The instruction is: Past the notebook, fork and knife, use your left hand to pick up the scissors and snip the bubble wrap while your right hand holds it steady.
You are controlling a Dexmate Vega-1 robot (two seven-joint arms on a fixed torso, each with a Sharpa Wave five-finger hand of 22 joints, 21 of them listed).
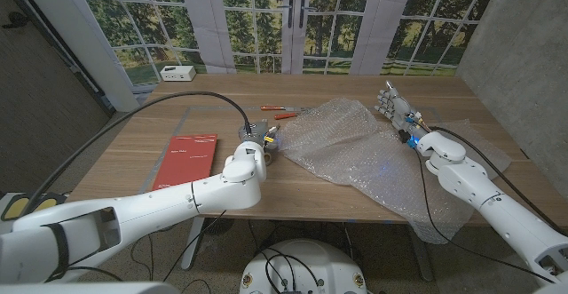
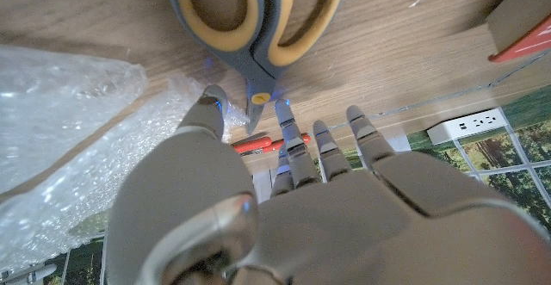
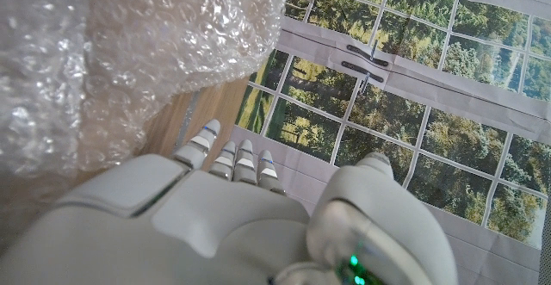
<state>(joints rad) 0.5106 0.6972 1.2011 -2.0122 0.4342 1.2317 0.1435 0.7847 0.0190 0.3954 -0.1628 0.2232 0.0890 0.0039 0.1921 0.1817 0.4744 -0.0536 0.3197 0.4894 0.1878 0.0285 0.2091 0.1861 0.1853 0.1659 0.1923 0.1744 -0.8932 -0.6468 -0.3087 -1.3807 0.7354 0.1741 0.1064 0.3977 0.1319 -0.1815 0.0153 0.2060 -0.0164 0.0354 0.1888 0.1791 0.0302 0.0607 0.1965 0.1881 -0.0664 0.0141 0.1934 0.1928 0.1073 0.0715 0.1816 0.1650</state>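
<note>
left hand (image 2: 293,199) spread and empty over the scissors (image 2: 256,27), right hand (image 1: 395,107) open beside bubble wrap (image 1: 355,147)

One notebook (image 1: 186,159), one scissors (image 2: 256,20), one bubble wrap sheet (image 1: 364,152), two hands (image 1: 393,107).

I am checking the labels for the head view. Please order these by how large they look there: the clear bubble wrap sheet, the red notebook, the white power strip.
Largest to smallest, in the head view:
1. Clear bubble wrap sheet
2. Red notebook
3. White power strip; it lies farthest from the camera, so it may look smaller than it is.
</note>
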